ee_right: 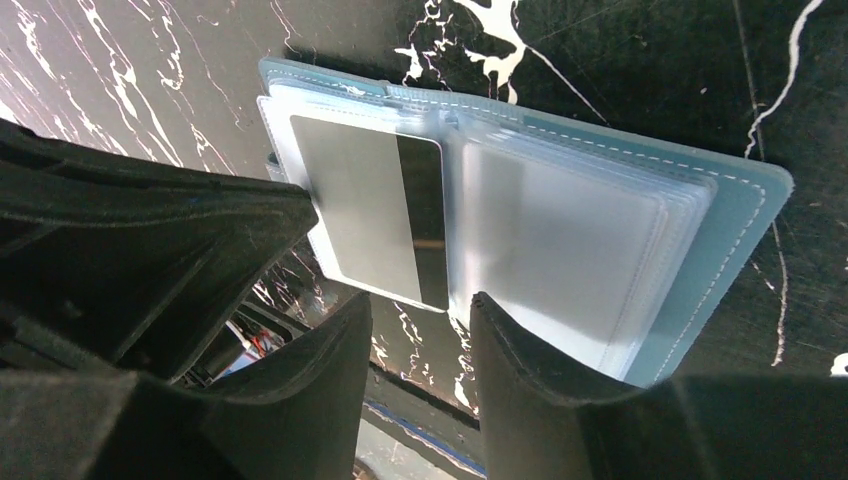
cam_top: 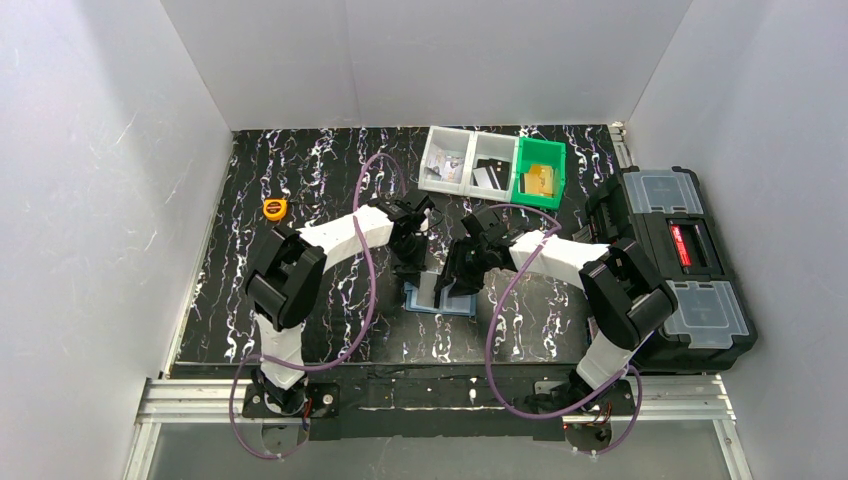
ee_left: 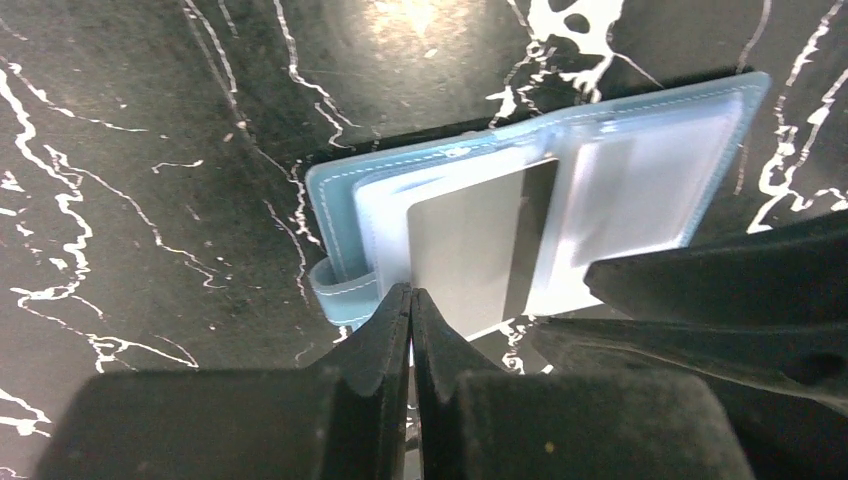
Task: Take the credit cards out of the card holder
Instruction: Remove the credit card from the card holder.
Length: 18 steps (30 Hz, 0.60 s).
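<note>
1. The left end effector (ee_left: 410,300) is pinched fully closed, its tips at the left edge of the card holder (ee_left: 640,190) by its strap, likely pinning it to the table (ee_left: 150,150).
2. The holder lies open mid-table between both arms. One silver card (ee_right: 360,200) with a dark stripe juts from a clear sleeve.
3. The right end effector (ee_right: 418,310), fingers partly spread, straddles that card's near edge, so extraction is in hand. Next, it should close squarely and pull straight out.

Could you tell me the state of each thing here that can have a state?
card holder: open, lying flat.
grey card: sticking out past the holder's edge.
left gripper: jaws shut.
right gripper: jaws open, on either side of the card's edge.
toolbox: lid closed.
</note>
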Tool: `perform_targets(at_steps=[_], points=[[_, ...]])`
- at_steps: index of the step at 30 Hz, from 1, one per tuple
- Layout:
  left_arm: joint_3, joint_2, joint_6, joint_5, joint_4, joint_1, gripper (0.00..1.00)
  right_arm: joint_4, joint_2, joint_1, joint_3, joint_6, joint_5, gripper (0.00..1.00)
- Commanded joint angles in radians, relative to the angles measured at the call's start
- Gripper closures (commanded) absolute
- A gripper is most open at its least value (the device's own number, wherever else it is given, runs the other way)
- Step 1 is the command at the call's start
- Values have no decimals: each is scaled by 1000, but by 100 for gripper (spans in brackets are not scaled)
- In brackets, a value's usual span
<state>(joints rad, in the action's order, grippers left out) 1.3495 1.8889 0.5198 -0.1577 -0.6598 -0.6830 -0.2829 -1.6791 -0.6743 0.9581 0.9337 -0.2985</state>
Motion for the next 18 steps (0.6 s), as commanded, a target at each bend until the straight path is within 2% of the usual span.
perform_targets(at_steps=[1, 18], points=[[-30, 1, -3, 65, -26, 2, 100, 28, -2, 2, -7, 5, -17, 52], [-79, 33, 9, 60, -5, 2, 100, 60, -73, 4, 1, 4, -45, 58]])
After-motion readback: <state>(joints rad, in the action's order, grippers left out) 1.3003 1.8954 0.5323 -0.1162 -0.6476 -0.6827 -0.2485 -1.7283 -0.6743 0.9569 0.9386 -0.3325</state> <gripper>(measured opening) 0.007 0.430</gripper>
